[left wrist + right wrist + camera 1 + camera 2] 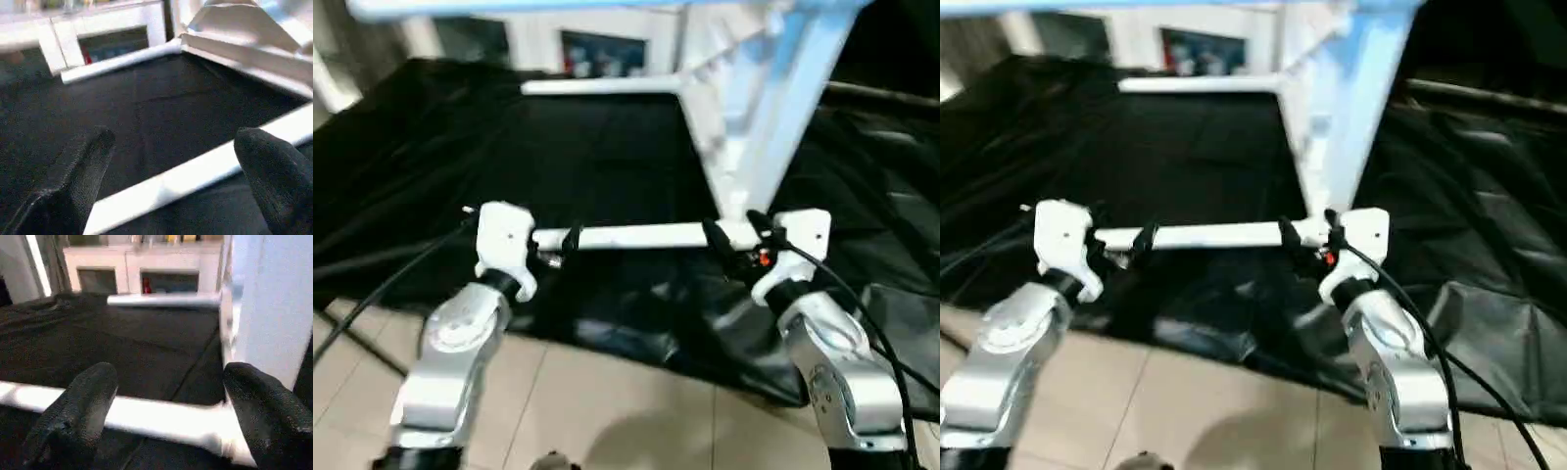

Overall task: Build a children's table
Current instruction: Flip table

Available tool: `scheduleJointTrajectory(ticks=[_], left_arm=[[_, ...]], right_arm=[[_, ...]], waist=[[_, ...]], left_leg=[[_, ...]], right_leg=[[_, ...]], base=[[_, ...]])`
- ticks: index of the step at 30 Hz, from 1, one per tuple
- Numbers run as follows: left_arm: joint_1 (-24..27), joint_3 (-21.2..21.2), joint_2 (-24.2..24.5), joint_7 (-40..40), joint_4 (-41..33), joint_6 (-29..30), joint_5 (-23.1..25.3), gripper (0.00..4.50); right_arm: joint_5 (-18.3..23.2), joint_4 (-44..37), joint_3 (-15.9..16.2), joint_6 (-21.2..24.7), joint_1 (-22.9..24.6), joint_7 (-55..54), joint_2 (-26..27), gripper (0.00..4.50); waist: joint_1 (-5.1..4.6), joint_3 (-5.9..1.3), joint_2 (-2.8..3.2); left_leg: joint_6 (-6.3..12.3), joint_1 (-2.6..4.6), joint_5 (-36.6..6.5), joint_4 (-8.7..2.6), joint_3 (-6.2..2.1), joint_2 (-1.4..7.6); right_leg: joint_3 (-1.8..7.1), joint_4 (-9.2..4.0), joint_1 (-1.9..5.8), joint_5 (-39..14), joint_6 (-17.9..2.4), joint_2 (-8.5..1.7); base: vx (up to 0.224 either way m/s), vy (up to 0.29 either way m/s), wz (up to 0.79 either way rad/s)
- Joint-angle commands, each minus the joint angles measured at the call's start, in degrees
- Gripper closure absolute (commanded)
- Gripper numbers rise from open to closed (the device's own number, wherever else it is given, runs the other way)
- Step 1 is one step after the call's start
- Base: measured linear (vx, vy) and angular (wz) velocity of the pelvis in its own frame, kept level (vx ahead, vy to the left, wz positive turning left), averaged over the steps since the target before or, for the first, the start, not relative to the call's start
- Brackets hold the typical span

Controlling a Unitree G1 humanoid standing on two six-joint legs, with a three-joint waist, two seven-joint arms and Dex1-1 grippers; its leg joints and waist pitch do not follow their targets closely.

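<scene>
Head view: left hand (570,241) and right hand (734,240) straddle the near leg (636,236), fingers apart, tabletop (754,117) just beyond the right.
Wrist views: before closing, we would centre the leg between the pads (80,406).

You have soft, even indoor light here, bright enough overall. The black cloth (587,147) soaks most of it up and reads as a dark mass, with dull sheen only along its folds near the front edge. The white leg (636,236) lying across the front and the upright white panel (773,108) are close to blown out, the panel tinged pale blue. Both head views are smeared with motion blur, worst along the top edge. On the floor tiles (636,411) a faint shadow pools below. In the wrist views the pincer fingers (73,181) sit close and soft, and the background shelves are hazy.
</scene>
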Motion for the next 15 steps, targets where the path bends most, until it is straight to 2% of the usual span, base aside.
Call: scheduleJointTrajectory(ticks=[1,2,3,4,5,6,7,8,10,11,12,15], left_arm=[[-1.4,-2.0,0.7,-1.1,-1.5,-1.9,2.7,0.00],[-1.8,-2.1,0.9,-1.1,-1.4,-2.3,3.0,0.00],[-1.8,-2.1,0.9,-1.1,-1.4,-2.3,3.0,0.00],[-2.6,-2.4,1.5,-1.0,-1.2,-2.5,3.8,0.00],[-3.3,-2.7,2.0,-1.2,-1.0,-2.9,4.4,0.00],[-4.3,-3.0,2.5,-1.1,-0.5,-3.3,5.2,0.00],[-5.2,-3.2,2.9,-1.2,0.0,-3.7,5.8,0.00],[-5.9,-3.5,3.3,-1.3,0.5,-4.2,6.1,0.00],[-6.6,-3.6,3.7,-1.4,1.2,-4.6,6.4,0.00],[-8.0,-3.9,4.2,-1.8,2.7,-5.0,6.9,0.00],[-8.3,-3.9,4.3,-1.8,3.1,-5.1,7.2,0.00],[-11.1,-4.3,4.9,-2.1,5.9,-5.8,8.2,0.00]], right_arm=[[-2.5,-0.2,-1.8,-2.7,-0.7,-2.4,-0.7,0.27],[-3.0,0.0,-2.0,-3.0,-0.9,-2.8,-0.7,0.27],[-3.0,0.0,-2.0,-3.0,-0.9,-2.8,-0.7,0.14],[-4.3,0.5,-2.1,-3.8,-1.3,-3.8,-1.1,0.05],[-5.4,1.0,-2.1,-4.2,-1.7,-4.6,-1.5,0.05],[-6.6,2.1,-2.3,-4.7,-2.3,-5.9,-1.9,0.05],[-7.6,3.4,-2.5,-4.5,-3.1,-6.9,-2.3,0.05],[-7.7,4.7,-2.7,-4.9,-3.8,-7.2,-2.3,0.05],[-8.2,6.1,-2.7,-5.5,-4.6,-7.6,-2.4,0.05],[-8.7,9.5,-2.4,-6.8,-6.7,-7.6,-2.4,0.05],[-8.8,10.4,-2.4,-7.2,-7.3,-7.6,-2.4,0.05],[-9.5,19.3,-1.9,-10.4,-12.9,-7.3,-2.6,0.05]], waist=[[-0.54,-2.55,0.58],[-0.70,-1.96,0.44],[-0.95,-1.53,0.16],[-0.99,-1.14,0.21],[-1.40,-0.73,0.01],[-1.40,-0.73,0.01],[-1.78,-1.10,0.27],[-2.06,-1.33,0.22],[-2.33,-1.46,0.20],[-2.45,-1.62,0.43],[-2.73,-1.66,0.12],[-3.33,-1.88,0.18]], left_leg=[[-3.29,2.53,-6.8,-5.30,-1.57,4.57],[-3.98,3.13,-12.4,-5.79,-1.24,4.39],[-3.94,3.15,-15.2,-6.07,-1.16,4.27],[-4.01,3.45,-18.1,-6.29,-1.10,4.18],[-4.37,3.93,-22.5,-6.41,-1.50,3.95],[-4.37,3.93,-22.5,-6.41,-1.50,3.95],[-4.84,3.71,-22.8,-6.64,-1.99,3.83],[-4.76,3.36,-21.8,-6.70,-2.15,3.80],[-4.47,2.76,-20.0,-6.92,-2.23,3.89],[-4.08,2.28,-17.9,-6.92,-2.19,3.87],[-3.74,2.26,-17.6,-6.78,-2.03,3.66],[-3.29,2.28,-16.3,-6.32,-1.84,3.51]], right_leg=[[2.59,-3.86,2.15,7.3,-4.7,-6.44],[2.82,-4.86,1.64,-4.0,-5.3,-6.63],[2.96,-5.41,1.63,-10.2,-5.3,-6.77],[3.03,-6.07,1.39,-17.1,-5.0,-7.02],[3.16,-7.57,0.81,-31.4,-3.2,-7.72],[3.16,-7.57,0.81,-31.4,-3.2,-7.72],[2.82,-7.72,0.93,-33.9,-1.8,-7.74],[2.76,-7.46,1.12,-30.9,-2.1,-7.70],[2.71,-7.06,1.53,-26.8,-2.8,-7.65],[2.76,-6.51,1.74,-22.5,-3.7,-7.58],[2.69,-6.46,1.67,-21.5,-4.4,-7.49],[2.70,-6.38,1.47,-20.8,-6.0,-7.56]], base=[[-0.115,-0.007,0.07],[-0.115,-0.007,0.07],[-0.124,0.000,0.06],[-0.138,0.009,0.01],[-0.138,0.009,0.01],[-0.117,0.013,-0.06],[-0.099,0.012,-0.14],[-0.099,0.012,-0.14],[-0.070,0.019,-0.16],[-0.051,0.023,-0.16],[0.000,0.000,0.00],[0.000,0.000,0.00]])
